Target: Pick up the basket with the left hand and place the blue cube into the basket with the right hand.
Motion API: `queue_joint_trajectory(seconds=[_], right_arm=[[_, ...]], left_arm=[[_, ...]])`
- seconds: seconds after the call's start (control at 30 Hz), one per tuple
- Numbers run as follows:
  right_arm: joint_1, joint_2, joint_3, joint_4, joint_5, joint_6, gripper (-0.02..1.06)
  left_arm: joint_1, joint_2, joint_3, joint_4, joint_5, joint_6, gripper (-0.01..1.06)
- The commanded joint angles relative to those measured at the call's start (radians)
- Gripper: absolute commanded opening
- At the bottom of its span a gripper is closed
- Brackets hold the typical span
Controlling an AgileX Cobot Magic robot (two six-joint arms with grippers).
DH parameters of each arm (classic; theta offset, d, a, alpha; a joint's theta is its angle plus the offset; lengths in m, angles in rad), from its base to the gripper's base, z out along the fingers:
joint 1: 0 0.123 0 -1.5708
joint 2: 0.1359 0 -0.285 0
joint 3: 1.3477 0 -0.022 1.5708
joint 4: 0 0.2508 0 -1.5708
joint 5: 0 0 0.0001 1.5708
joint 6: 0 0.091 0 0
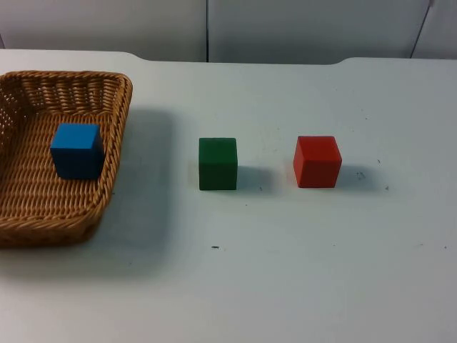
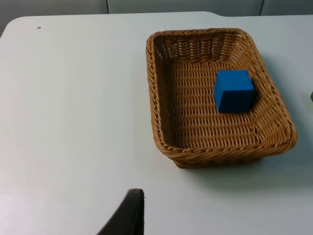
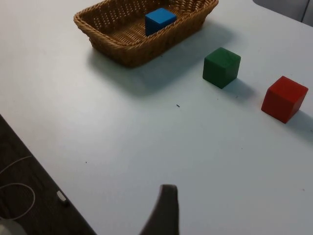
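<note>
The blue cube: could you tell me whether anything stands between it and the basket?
Nothing does: the blue cube already sits inside the basket on its woven floor. The green cube and red cube stand apart on the table.

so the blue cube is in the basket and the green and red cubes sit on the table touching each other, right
Not quite. The blue cube is in the basket, and the green cube and red cube do sit on the table, but they stand apart with bare table between them, as the top view shows.
</note>
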Motion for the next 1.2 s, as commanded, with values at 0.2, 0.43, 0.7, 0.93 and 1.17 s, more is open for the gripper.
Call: queue_joint_trajectory(seconds=[0.2, 0.43, 0.7, 0.93, 1.17], right_arm=[[0.002, -0.004, 0.010, -0.005, -0.012, -0.005, 0.76], [0.002, -0.004, 0.010, -0.005, -0.012, -0.005, 0.76], [0.002, -0.004, 0.010, -0.005, -0.012, -0.005, 0.81], [0.002, -0.004, 0.010, -0.005, -0.012, -0.005, 1.05], [0.002, -0.004, 0.010, -0.005, -0.012, -0.005, 1.05]], left_arm=[[-0.004, -0.004, 0.003, -0.002, -0.011, -0.005, 1.05], [-0.004, -0.004, 0.003, -0.002, -0.011, -0.005, 1.05], [-0.004, -0.004, 0.003, -0.002, -0.011, -0.005, 1.05], [-0.004, -0.004, 0.003, -0.002, -0.011, -0.005, 1.05], [-0.004, -0.004, 0.003, -0.002, -0.011, -0.005, 1.05]])
